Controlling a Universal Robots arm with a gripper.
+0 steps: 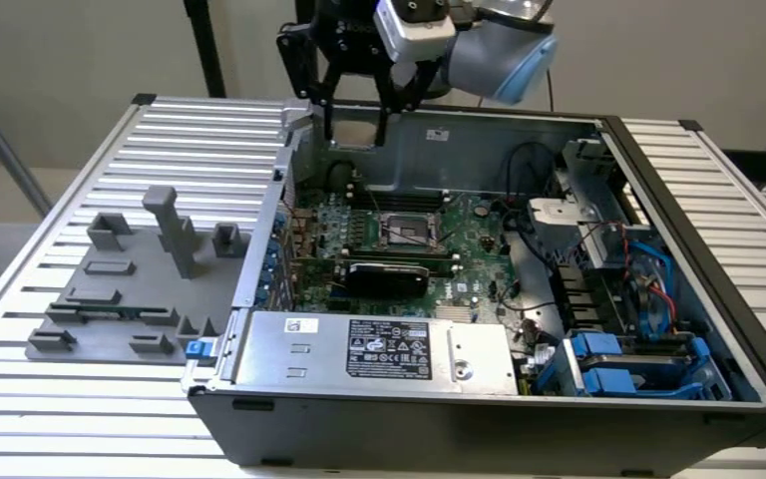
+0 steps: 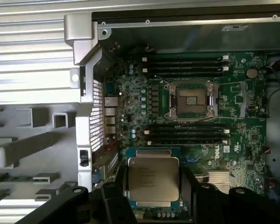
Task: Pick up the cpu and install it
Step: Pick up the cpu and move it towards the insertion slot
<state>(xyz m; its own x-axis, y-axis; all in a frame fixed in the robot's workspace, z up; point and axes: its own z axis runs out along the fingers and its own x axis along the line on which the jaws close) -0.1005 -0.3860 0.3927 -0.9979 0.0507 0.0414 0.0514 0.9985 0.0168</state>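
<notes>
- Currently the gripper [image 2: 152, 189] has the cpu [image 2: 152, 178] pinched between its two black fingers [image 2: 113, 201]. The jaws stand wide, one against each opposite edge of the chip.
- Cpu held flat, lid facing the wrist camera, up in the air over the board [image 2: 233, 116] and touching nothing but the fingers.
- Exterior view: gripper [image 1: 354, 120] hangs high over the back corner of the open case [image 1: 490, 419], on the exterior view's left.
- Key relation: the socket [image 1: 403, 232] sits mid-board, lower than the gripper and nearer the exterior camera, well apart from the chip.
- Wrist view: the chip's edges run about parallel to the socket [image 2: 190, 99] frame; no clear twist between them.
- Socket bed looks dark and empty.
- Cpu appearance: flat, near-square, silvery lid with faint print, thin blue-green rim around it. No long axis to speak of.
</notes>
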